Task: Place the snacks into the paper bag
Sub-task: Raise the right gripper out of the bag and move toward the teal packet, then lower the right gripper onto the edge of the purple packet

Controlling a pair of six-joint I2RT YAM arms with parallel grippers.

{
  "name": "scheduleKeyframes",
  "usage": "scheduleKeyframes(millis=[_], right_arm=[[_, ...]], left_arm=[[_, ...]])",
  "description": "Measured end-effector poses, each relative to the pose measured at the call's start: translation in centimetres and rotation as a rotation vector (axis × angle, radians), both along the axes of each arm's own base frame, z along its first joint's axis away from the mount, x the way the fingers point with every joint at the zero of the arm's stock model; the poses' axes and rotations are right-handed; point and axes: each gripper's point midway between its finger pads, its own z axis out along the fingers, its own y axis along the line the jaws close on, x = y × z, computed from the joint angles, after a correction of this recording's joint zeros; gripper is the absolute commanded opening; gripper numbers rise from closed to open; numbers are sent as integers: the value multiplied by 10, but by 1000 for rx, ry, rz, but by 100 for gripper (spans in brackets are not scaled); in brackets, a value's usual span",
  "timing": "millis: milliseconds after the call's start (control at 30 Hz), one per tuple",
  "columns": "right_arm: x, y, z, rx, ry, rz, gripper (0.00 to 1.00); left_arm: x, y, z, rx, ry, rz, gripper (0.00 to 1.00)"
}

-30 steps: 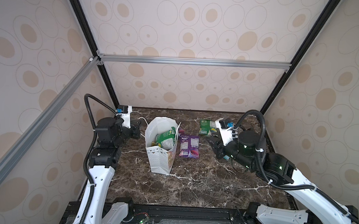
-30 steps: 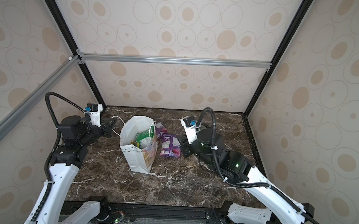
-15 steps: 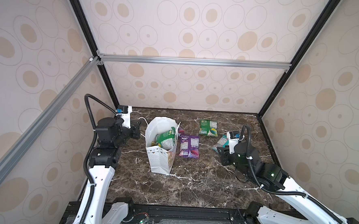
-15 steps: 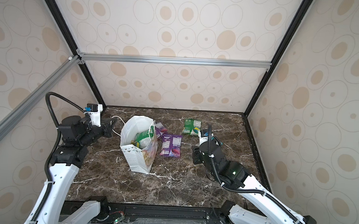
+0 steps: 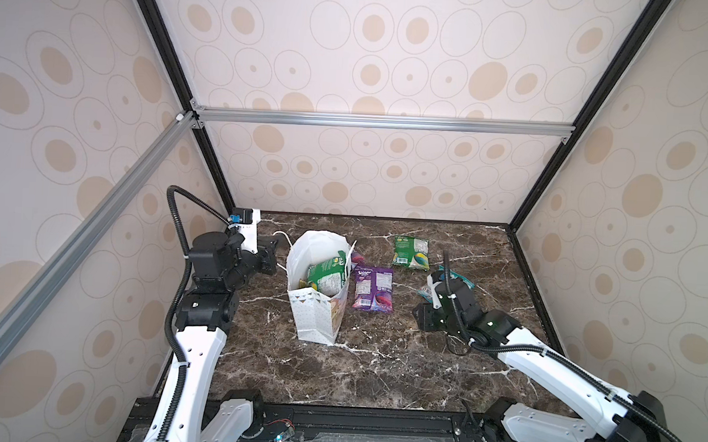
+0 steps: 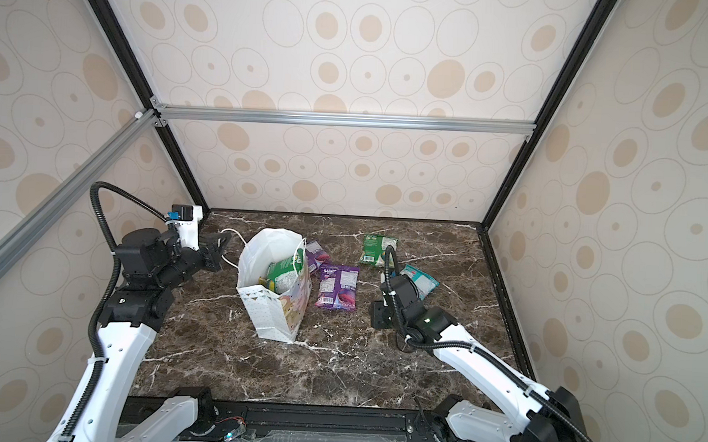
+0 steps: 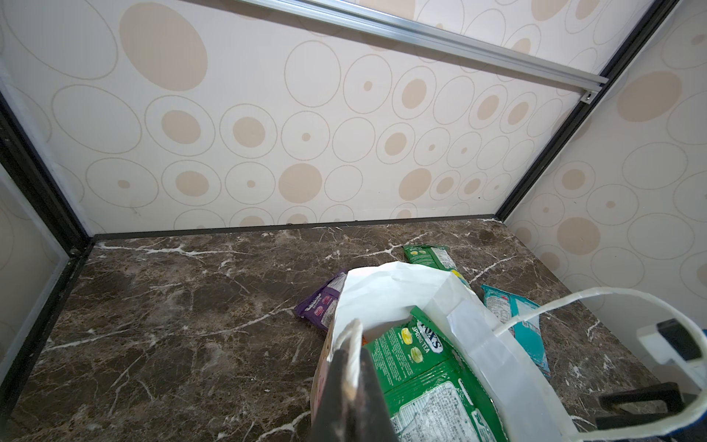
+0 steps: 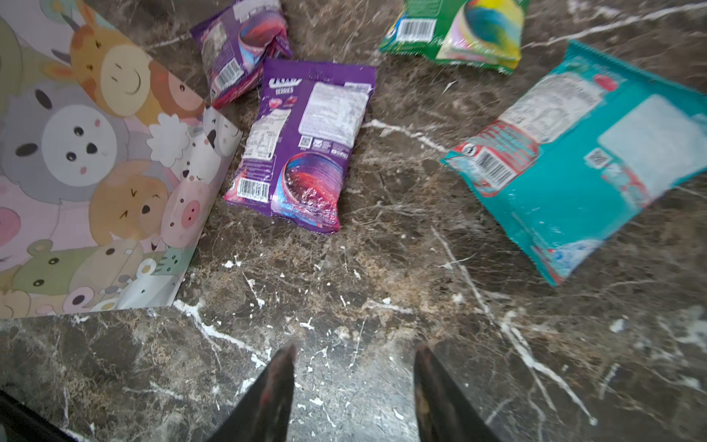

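Bag mouth held wide, free pincer empty over the table

Left pincer is clenched on the white cord handle of the tall white paper gift bag with small dots, which stands upright just ahead of it. My reading is that the pull on the cord steadies the bag and draws its mouth wide, so packets can drop in without the thin walls folding. A glossy green plastic packet with FOX'S print already stands inside, toward the wall farther from this pincer.

Right pincer is released: its fingers stand apart with only bare brown marble table between them, grasping nothing. It is well apart from the bag, and four snacks lie loose around it. The flat purple plastic packet lies between this pincer and the bag, nearest its tips, so it looks the easiest next pick. A second, crumpled purple packet rests farther on, just beside the bag's wall. The green packet with a rainbow print lies well beyond the tips toward the far edge of the table, and the teal plastic packet lies off to the pincer's outer side, partly hidden by the arm in both top views. All four lie flat on a hard table, so a grasp likely needs the open fingers to straddle a raised edge rather than the slick face
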Motion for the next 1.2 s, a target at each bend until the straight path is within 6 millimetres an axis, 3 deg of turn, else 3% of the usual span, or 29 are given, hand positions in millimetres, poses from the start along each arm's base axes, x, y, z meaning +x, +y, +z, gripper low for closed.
scheduleKeyframes(millis=[233,933,1200], right_arm=[[0,22,-37,-1,120,75,57],[34,55,-64,139,158,127,59],[34,62,-78,160,199,141,59]], left_arm=[[4,0,-4,-2,14,-4,0],[3,0,-3,-4,11,-4,0],[3,-1,-3,-5,11,-10,0]])
